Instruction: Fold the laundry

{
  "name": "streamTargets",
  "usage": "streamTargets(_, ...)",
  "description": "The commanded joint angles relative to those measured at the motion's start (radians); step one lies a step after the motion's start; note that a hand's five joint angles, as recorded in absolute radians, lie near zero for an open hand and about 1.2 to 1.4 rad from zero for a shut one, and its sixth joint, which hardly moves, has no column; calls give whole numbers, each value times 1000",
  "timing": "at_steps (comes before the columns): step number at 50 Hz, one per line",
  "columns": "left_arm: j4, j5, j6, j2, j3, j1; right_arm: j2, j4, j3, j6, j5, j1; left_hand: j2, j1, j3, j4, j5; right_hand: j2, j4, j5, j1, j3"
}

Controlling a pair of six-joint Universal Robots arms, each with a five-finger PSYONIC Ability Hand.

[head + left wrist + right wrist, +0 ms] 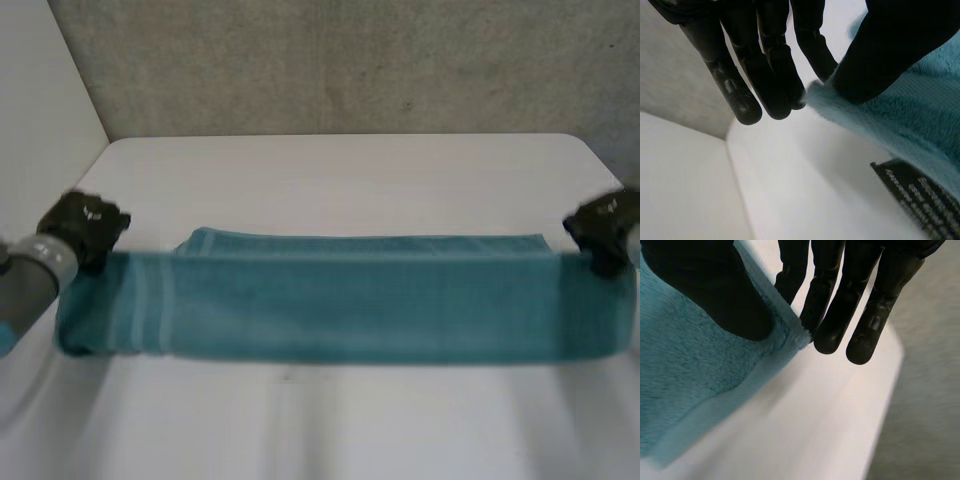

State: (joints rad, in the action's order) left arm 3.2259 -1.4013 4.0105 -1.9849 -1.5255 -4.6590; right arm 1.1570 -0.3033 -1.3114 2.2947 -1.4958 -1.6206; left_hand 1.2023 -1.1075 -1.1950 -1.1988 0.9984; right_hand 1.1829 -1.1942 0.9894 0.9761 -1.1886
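a teal towel [350, 310] is stretched across the white worktop [340, 170] between the robot's two hands. the left hand [85, 225] pinches one top corner between thumb and straight fingers [775, 75]. the right hand [603, 228] pinches the opposite corner, fingers [832, 305] close together behind the cloth. a second layer peeks out behind the held edge. whether the lower fold touches the worktop is unclear. the print on the towel's black tag [920, 200] is unreadable.
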Motion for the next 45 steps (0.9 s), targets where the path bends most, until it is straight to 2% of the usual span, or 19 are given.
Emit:
streamTargets(1, 103, -8, -45, -19, 399, 77, -71, 147, 469, 94, -113, -104, 194, -289, -201, -197, 223, 213, -202, 232, 420, -208)
streamTargets(3, 234, -16, -132, 7, 496, 88, -65, 274, 578, 173, -121, -107, 194, -289, -201, -197, 223, 213, -202, 232, 420, -208)
streamTargets(7, 450, -60, -322, 96, 531, 69, 4, 466, 587, 284, -126, -99, 194, -289, -201, -197, 223, 213, -202, 232, 420, -208)
streamTargets(11, 483, -88, -399, 132, 515, 42, 119, 487, 474, 310, -115, -101, 194, -289, -201, -197, 223, 213, -202, 232, 420, -208)
streamTargets(18, 448, -76, -404, 138, 352, 34, 155, 494, 227, 313, -72, -107, 194, -289, -201, -197, 223, 213, -202, 232, 420, -208)
streamTargets(28, 485, 7, -403, 106, 18, 36, 147, 500, -24, 319, -20, -102, 194, -289, -201, -197, 223, 213, -202, 232, 420, -208)
streamTargets(35, 641, 12, -398, -8, -186, 51, -23, 510, -135, 322, 15, -101, 194, -289, -201, -197, 223, 213, -202, 232, 420, -208)
streamTargets(41, 663, 16, -395, -87, -266, 75, -134, 491, -161, 310, 8, -94, 194, -289, -201, -197, 223, 213, -202, 232, 420, -208)
streamTargets(45, 652, 28, -392, -95, -301, 79, -119, 448, -190, 276, 9, -91, 194, -289, -201, -197, 223, 213, -202, 232, 420, -208)
